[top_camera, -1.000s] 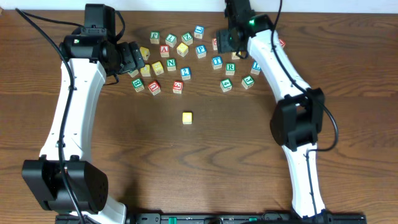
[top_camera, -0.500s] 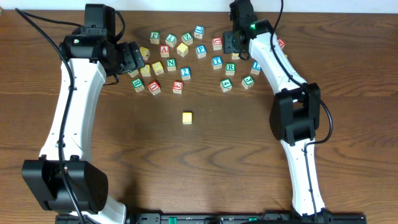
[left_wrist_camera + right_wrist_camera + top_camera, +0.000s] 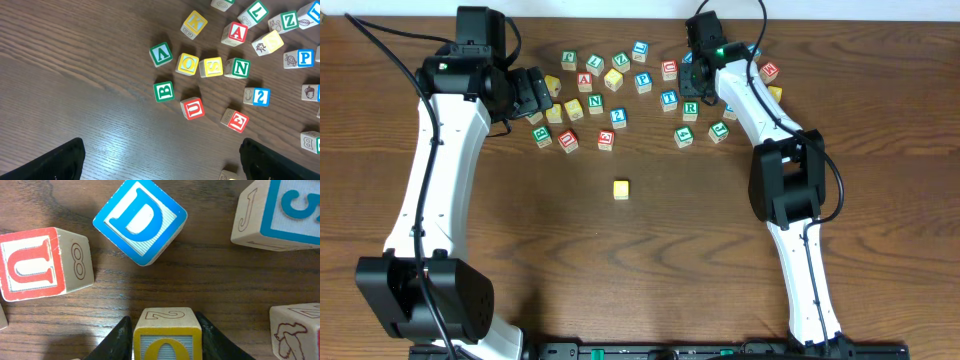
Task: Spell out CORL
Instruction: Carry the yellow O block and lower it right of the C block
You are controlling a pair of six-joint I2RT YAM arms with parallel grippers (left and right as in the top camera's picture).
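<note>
Right claw (image 3: pixel 166 330) is down in the pile at the far side of the worktop (image 3: pixel 650 250). Its fingers (image 3: pixel 117 342) sit flush against either side of the yellow-edged wooden block marked O (image 3: pixel 167 342). It looks closed on that O block, which sits squarely between the fingers and, by my reading, isn't lifted yet. Just ahead of the claw a blue-faced wooden D block (image 3: pixel 140 220) lies skewed, apart from the O block, so I see nothing crowding the grip.

On progress, only one piece is out of the pile. It's a lone yellow wooden block (image 3: pixel 621 189) in the open middle of the worktop, well apart from both claws. I can't read its face from above, but I take it for the C. That makes one letter placed and the O in the grip, with R and L still to fetch. A green-lettered wooden R block (image 3: pixel 691 108) waits near the right claw.

Left claw (image 3: pixel 160 155) hangs spread wide with nothing in it, and a green-faced wooden B block (image 3: pixel 164 91) lies ahead of it.
</note>
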